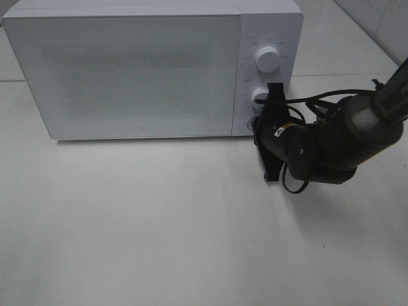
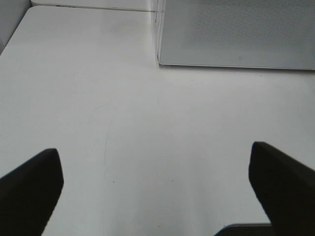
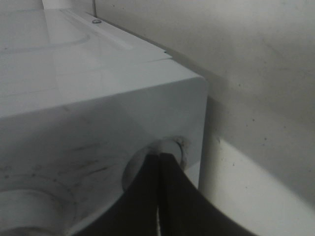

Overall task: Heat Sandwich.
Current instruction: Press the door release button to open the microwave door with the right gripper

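- High view: our right end effector [image 1: 257, 123], pressed together, points left at the lowest button [image 1: 251, 123] of the microwave [image 1: 127, 70]; we see the sandwich nowhere and judge it to be behind the door.
- Left wrist: left end effector [image 2: 155, 184] spread above the surface [image 2: 147, 123], farther off.
- Right wrist: tips sit at that button.

Bright, diffuse light washes the white table [image 1: 159, 223] and microwave [image 1: 127, 70] almost to one tone, leaving only a soft shadow below the right arm [image 1: 344, 137]. In the left wrist view the dark fingers [image 2: 29, 191] blur at the edges. The right wrist view is dimmer, grainy and soft.
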Controlling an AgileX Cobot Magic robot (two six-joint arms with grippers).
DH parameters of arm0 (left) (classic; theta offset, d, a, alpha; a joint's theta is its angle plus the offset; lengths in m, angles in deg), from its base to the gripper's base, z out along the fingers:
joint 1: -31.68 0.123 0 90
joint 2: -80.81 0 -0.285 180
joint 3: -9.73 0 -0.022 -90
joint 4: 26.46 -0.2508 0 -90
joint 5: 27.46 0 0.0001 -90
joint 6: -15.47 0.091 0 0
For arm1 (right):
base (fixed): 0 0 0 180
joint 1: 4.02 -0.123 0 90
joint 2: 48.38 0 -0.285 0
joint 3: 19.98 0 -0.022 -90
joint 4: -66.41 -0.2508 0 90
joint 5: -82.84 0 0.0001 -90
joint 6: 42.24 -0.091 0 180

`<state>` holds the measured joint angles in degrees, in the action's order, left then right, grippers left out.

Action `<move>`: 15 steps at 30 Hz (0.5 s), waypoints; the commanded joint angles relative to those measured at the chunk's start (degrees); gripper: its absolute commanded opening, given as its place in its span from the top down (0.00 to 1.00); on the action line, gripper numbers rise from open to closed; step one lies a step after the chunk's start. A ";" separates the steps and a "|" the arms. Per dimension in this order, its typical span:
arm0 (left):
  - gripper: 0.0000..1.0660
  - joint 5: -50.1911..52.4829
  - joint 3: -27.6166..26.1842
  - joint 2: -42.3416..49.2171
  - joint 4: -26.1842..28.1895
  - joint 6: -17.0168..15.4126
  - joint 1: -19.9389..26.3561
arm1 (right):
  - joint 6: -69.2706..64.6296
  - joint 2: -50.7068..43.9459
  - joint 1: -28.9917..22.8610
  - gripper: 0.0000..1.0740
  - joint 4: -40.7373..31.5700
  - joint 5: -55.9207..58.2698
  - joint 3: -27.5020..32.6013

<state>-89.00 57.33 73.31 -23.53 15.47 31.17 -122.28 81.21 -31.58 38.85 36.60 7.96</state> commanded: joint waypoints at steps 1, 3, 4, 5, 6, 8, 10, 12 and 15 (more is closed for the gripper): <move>0.09 0.29 0.11 0.97 0.00 0.00 0.23 | 0.97 0.23 0.23 1.00 -0.34 -0.97 -1.60; 0.09 0.29 0.11 0.97 0.00 0.00 0.23 | 1.09 0.34 0.23 1.00 -0.80 -1.60 -2.06; 0.09 0.29 0.11 0.97 0.00 0.00 0.23 | 1.09 0.34 0.23 1.00 -0.92 -2.18 -2.23; 0.09 0.29 0.11 0.97 0.00 0.00 0.23 | 1.26 0.34 0.23 1.00 -1.03 -2.98 -2.29; 0.09 0.29 0.11 0.97 0.00 0.00 0.23 | 1.26 0.34 0.23 1.00 -1.03 -2.98 -2.29; 0.09 0.29 0.11 0.97 0.00 0.00 0.23 | 1.60 0.34 0.23 1.00 -1.89 -6.19 -2.41; 0.09 0.29 0.11 0.97 0.00 0.00 0.23 | 1.78 0.34 0.23 1.00 -2.92 -8.54 -2.46; 0.09 0.29 0.11 0.97 0.00 0.00 0.23 | 1.78 0.34 0.23 1.00 -3.55 -9.05 -2.46; 0.09 0.29 0.11 0.97 0.00 0.00 0.23 | 1.83 0.34 0.23 1.00 -4.81 -10.26 -2.46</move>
<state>-89.00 57.33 73.31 -23.53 15.47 31.17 -121.37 82.30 -32.32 35.53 34.02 7.10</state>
